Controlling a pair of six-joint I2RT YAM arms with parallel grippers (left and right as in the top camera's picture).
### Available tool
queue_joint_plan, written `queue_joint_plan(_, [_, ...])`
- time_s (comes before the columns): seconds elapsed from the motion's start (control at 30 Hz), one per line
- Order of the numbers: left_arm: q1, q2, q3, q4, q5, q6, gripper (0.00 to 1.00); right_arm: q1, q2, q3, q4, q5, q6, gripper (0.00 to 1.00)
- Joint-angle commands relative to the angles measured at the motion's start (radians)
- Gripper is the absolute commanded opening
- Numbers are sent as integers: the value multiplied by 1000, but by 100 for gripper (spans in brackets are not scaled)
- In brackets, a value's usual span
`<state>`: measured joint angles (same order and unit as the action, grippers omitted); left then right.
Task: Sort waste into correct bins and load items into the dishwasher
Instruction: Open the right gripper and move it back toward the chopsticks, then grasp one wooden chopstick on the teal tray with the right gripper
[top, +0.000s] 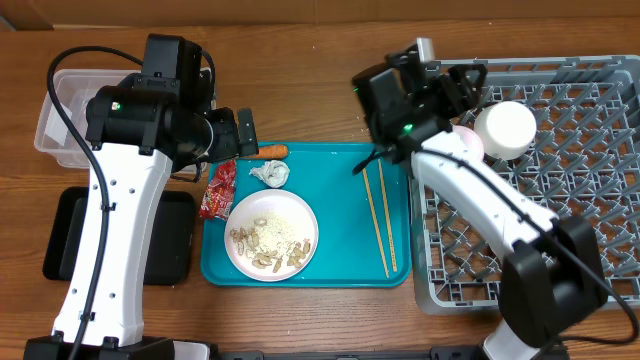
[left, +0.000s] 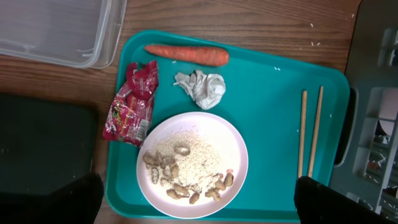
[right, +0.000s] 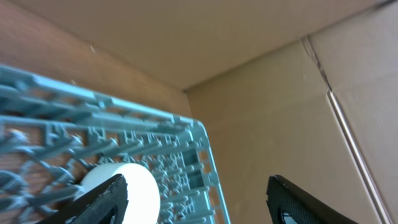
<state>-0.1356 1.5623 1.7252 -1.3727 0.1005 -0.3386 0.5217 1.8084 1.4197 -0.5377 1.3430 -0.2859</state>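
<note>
On the teal tray (top: 345, 265) lie an orange carrot (left: 186, 54), a red wrapper (left: 130, 104), a crumpled white tissue (left: 200, 88), a white plate (left: 193, 134) with shell scraps and crumbs, and two chopsticks (left: 311, 130). My left gripper (left: 209, 202) hangs open above the teal tray's far left corner. In the grey dish rack (top: 580, 200) a white bowl (top: 505, 130) stands on its side; a second bowl (top: 470, 140) shows partly under the right arm. My right gripper (right: 199, 199) is open, its left finger (right: 99, 202) beside the bowl (right: 134, 186), nothing between the jaws.
The clear tub (top: 65, 120) stands at the far left with the black tray (top: 70, 235) in front of it, partly under my left arm. The rack's lattice wall (right: 199, 146) runs just behind the bowl. Bare wood lies behind the teal tray.
</note>
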Motion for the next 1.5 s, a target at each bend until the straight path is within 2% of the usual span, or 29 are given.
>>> queue_joint_plan(0.0, [4, -5, 17, 0, -4, -10, 100, 74, -129, 28, -7, -24, 79, 82])
queue_joint_plan(0.13, [4, -5, 17, 0, -4, -10, 100, 134, -211, 28, -139, -255, 237, 84])
queue_joint_plan(0.23, [4, -5, 17, 0, -4, -10, 100, 147, -270, 28, -281, -591, 408, 83])
queue_joint_plan(0.3, [4, -5, 17, 0, -4, -9, 100, 145, -300, 28, -346, -826, 460, 76])
queue_joint_plan(0.53, [4, -5, 17, 0, -4, -10, 100, 137, -322, 25, -438, -1406, 500, 73])
queue_joint_plan(0.63, [4, -5, 17, 0, -4, -10, 100, 138, -321, 19, -442, -1557, 501, 73])
queue_joint_plan(0.77, [4, -5, 17, 0, -4, -9, 100, 137, -319, -4, -469, -1547, 583, 63])
queue_joint_plan(0.87, [4, -5, 17, 0, -4, -9, 100, 137, -306, -49, -472, -1517, 622, 62])
queue_joint_plan(0.93, [4, -5, 17, 0, -4, -9, 100, 137, -272, -116, -467, -1424, 638, 53])
queue_joint_plan(1.1, [4, -5, 17, 0, -4, -10, 100, 135, -181, -242, -415, -1266, 682, 51])
queue_joint_plan(1.47, [4, -5, 17, 0, -4, -10, 100, 115, 18, -274, -273, -1265, 626, 44])
